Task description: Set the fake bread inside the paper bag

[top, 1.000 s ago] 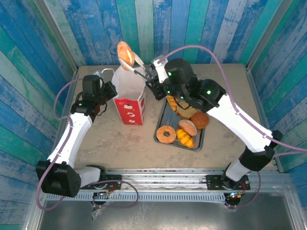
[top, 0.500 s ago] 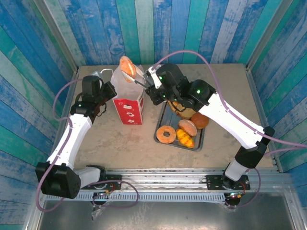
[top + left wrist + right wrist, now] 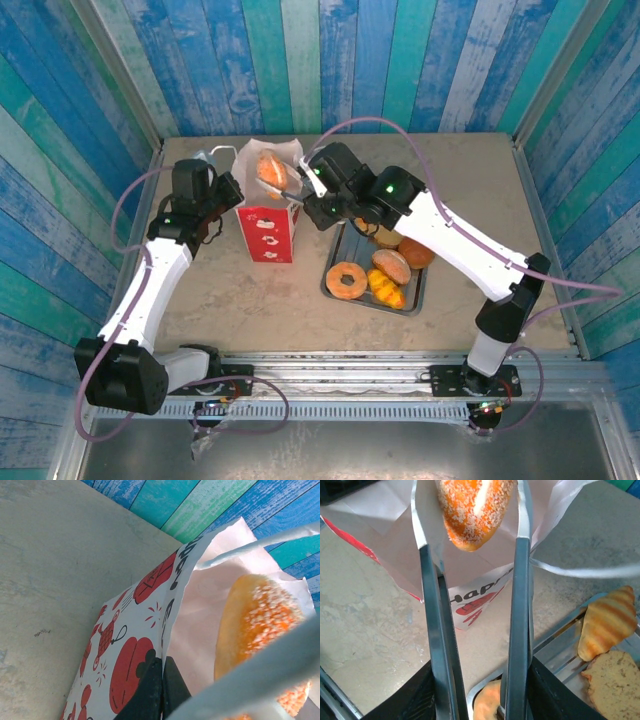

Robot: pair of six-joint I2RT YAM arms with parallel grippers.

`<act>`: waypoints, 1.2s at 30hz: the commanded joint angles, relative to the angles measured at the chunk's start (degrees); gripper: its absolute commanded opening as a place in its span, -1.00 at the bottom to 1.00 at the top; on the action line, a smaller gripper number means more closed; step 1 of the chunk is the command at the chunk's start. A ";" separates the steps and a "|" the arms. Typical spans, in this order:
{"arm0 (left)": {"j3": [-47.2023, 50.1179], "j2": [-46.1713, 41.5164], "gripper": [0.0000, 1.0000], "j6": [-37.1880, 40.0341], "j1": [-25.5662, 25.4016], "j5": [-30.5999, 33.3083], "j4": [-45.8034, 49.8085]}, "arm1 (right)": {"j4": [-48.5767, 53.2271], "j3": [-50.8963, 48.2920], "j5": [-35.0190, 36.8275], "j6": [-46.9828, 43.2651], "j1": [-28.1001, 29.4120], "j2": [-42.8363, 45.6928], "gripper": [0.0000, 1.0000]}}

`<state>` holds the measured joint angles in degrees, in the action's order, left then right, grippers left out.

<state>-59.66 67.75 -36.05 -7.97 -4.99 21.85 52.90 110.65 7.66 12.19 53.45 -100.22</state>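
Right gripper [image 3: 480, 692] squeezes tongs [image 3: 517, 605] by both arms, jaws part-way closed. Tongs pinch sugared donut [image 3: 472, 507], 1 fake bread piece, in paper bag [image 3: 268, 232] mouth, partly inside. Left gripper [image 3: 162, 690] fully closed, pinching bag rim open. Step: drop-in. Next: relax tongs, release donut, withdraw without snagging rim. Other bread [image 3: 385, 275] on tray [image 3: 333, 262].

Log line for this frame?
left gripper: shut on white red-print paper bag rim | right gripper: gripping metal tongs | sugar-coated orange pastry: between tong tips, at bag mouth
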 commanded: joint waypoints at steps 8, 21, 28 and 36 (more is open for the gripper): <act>1.47 -2.71 -1.00 -1.10 0.15 -0.58 -2.99 | 0.08 4.68 2.15 -0.45 0.22 -0.48 0.01; 1.54 -0.65 -1.00 -1.85 0.15 -1.70 -5.19 | -3.90 10.94 3.00 -0.57 -0.62 3.66 -0.03; 1.91 0.11 -0.56 -0.53 0.15 -2.27 -5.74 | -5.95 9.26 4.25 0.78 -3.07 9.05 -0.03; -0.10 -2.42 0.12 3.35 0.10 0.86 -2.19 | -5.38 -2.27 5.23 5.17 -11.44 19.30 -0.03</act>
<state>-58.43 67.75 -35.29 -7.97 -5.96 18.06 48.34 112.05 11.62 14.72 44.47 -83.79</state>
